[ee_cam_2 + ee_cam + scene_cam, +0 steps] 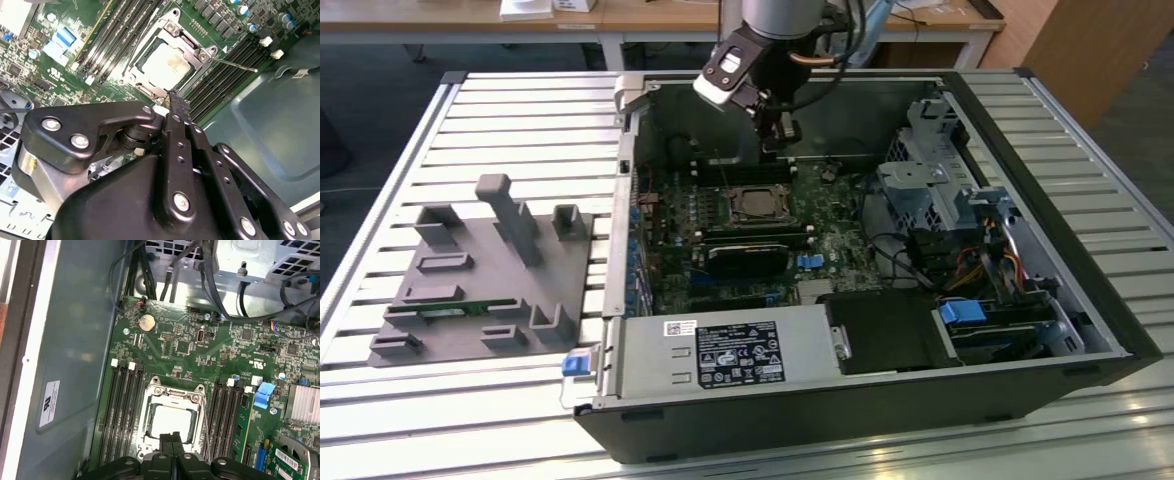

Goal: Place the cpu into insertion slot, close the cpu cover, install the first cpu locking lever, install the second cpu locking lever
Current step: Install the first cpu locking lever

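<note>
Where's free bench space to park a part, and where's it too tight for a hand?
Free: table slats between the grey fixture and the far desks, and again in front of the fixture. Crowded: inside the case, around the cpu by the gripper, and among cables by the drive cages.

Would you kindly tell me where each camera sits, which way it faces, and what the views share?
Exterior view: off the arm, high over the table, looking down into the open computer case; the arm and gripper show, near the cpu.
First wrist view: on the arm, looking past the shut gripper at the cpu.
Second wrist view: on the arm, from another side, looking over the gripper and its linkage at the cpu.
Shared: all three show cpu and gripper; both wrist views show memory slots.
</note>
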Motion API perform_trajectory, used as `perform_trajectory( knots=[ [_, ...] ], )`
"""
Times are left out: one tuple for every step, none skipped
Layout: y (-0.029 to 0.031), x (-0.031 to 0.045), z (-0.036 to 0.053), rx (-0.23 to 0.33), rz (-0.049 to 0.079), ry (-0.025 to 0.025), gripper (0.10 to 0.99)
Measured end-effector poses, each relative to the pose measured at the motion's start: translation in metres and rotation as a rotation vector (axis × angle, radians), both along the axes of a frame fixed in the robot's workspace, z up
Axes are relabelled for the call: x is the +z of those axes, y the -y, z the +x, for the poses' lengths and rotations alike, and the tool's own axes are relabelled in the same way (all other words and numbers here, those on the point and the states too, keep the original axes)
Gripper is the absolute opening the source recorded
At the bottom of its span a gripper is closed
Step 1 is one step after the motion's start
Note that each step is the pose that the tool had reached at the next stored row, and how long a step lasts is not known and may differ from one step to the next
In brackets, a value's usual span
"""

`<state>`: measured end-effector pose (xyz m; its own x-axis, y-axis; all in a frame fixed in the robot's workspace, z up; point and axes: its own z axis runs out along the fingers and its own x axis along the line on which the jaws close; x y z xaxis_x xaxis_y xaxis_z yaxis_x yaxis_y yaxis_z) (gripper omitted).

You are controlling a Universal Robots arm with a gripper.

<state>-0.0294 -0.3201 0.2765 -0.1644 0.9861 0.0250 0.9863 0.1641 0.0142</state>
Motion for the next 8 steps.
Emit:
perform_trajectory(
  knots=[
    [0.0000,0.0000,0.0000,0.006,0.000,0.0000,0.118],
    [0.0000,0.0000,0.0000,0.011,0.000,0.0000,0.118],
    [0.0000,0.0000,0.0000,0.016,0.000,0.0000,0.118],
    [0.0000,0.0000,0.0000,0.022,0.000,0.0000,0.118],
    [0.0000,0.0000,0.0000,0.027,0.000,0.0000,0.118],
    [0.0000,0.0000,0.0000,0.033,0.000,0.0000,0.118],
    [0.0000,0.0000,0.0000,0.039,0.000,0.0000,0.118],
    [0.0000,0.0000,0.0000,0.045,0.000,0.0000,0.118]
  ],
)
